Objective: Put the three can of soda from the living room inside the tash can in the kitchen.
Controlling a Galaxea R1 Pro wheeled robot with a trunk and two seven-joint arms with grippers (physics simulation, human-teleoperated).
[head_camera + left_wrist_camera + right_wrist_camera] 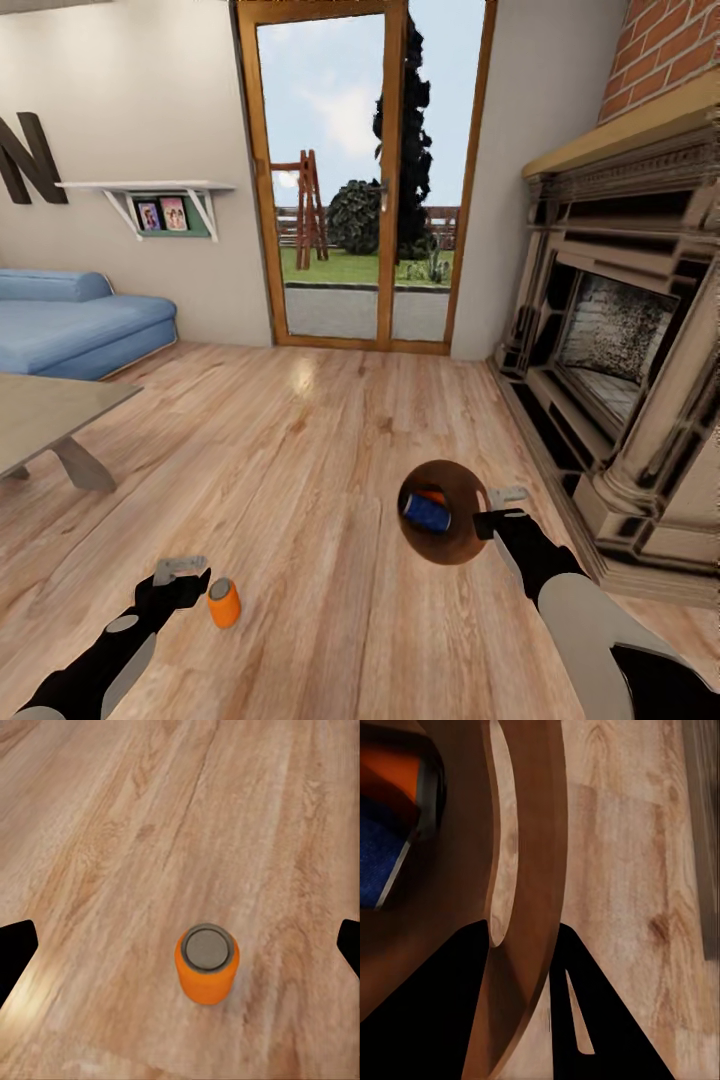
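On the wood floor (pixel 330 450), an orange can (pixel 224 603) is standing upright just beside the left gripper (pixel 183 573), jaws spread wide, not touching. Right gripper (pixel 497 510) is pinching the bin (pixel 445 545) rim, w/ blue can (pixel 427 513) & another orange can (pixel 432 496) lying inside.

A light wood-plank floor (pixel 330 440) runs to plain beige walls (pixel 150 120). Straight ahead, a wood-framed glass door (pixel 365 180) looks out on grass, dark trees and a pale sky, and daylight glints off the boards just before it. A blue sofa (pixel 70 325) sits by the wall under a white shelf (pixel 150 190) holding small pictures. An ornate fireplace (pixel 610 350) stands below red brick (pixel 665 50), and a grey tabletop (pixel 45 415) juts in near the sofa.
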